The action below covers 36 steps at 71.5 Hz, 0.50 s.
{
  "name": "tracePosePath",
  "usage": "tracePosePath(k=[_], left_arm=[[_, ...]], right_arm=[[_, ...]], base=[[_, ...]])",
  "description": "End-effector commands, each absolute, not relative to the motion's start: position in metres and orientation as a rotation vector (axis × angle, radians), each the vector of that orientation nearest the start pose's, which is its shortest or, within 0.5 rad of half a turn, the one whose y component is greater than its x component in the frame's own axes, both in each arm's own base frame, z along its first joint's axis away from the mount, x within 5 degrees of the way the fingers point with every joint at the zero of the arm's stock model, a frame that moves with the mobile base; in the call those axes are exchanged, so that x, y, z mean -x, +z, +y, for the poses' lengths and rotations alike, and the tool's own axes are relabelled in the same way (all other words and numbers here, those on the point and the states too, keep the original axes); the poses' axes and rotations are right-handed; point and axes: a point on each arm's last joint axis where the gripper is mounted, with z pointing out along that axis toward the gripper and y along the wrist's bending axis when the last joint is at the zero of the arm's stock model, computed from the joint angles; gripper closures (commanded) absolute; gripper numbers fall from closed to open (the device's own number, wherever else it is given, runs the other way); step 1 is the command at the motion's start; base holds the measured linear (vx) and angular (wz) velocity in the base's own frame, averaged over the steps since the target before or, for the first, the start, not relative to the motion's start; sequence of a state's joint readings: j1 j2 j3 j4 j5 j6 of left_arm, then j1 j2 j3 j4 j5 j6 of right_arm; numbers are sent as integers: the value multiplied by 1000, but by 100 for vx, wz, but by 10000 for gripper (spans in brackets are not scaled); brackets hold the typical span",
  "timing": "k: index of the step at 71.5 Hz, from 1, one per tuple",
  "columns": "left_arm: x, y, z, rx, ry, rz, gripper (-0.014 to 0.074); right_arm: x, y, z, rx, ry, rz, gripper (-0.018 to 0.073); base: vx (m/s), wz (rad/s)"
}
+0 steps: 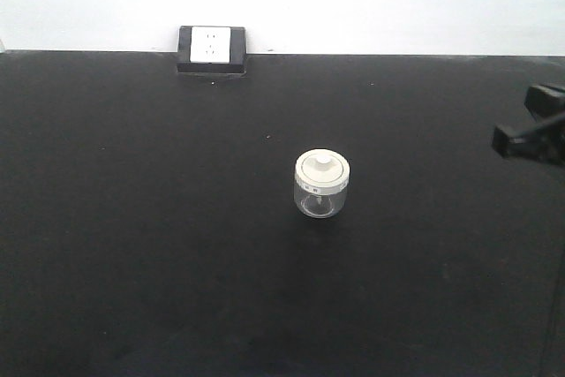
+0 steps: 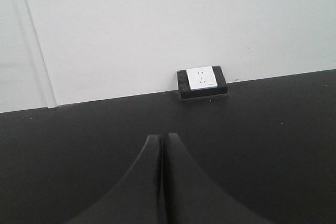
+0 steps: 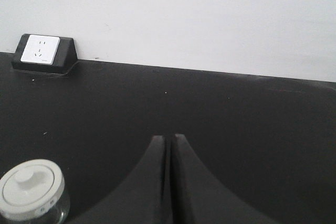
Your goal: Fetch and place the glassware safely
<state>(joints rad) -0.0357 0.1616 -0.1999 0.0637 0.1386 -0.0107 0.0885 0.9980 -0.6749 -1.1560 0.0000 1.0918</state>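
A small squat clear glass jar (image 1: 321, 185) with a cream-white knobbed lid stands upright in the middle of the black table (image 1: 132, 218). It also shows at the lower left of the right wrist view (image 3: 32, 192). My right gripper (image 3: 168, 138) is shut and empty, to the right of the jar and apart from it; part of the right arm shows at the right edge of the front view (image 1: 534, 130). My left gripper (image 2: 161, 137) is shut and empty over bare table; the jar is out of its view.
A white socket in a black housing (image 1: 211, 49) sits at the table's back edge against the white wall; it also shows in the left wrist view (image 2: 202, 81) and the right wrist view (image 3: 42, 53).
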Motion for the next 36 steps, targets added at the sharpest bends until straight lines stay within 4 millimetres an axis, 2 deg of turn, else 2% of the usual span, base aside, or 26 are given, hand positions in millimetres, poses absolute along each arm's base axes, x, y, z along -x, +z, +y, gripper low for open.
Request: tracePosePath(k=[1,23,36], left_arm=[[-65,274,-2,-51,5,1497,603],[-65,274,-2,-51,5,1497,603],[-65,274,-2,-51,5,1497,603]], right_arm=[[-197,330,18,148,20,1741,563],[-135,307,13,143,20,1660,563],[-105,294,10,139,19,1587,563]], base=[[0,0],[0,0],[0,0]])
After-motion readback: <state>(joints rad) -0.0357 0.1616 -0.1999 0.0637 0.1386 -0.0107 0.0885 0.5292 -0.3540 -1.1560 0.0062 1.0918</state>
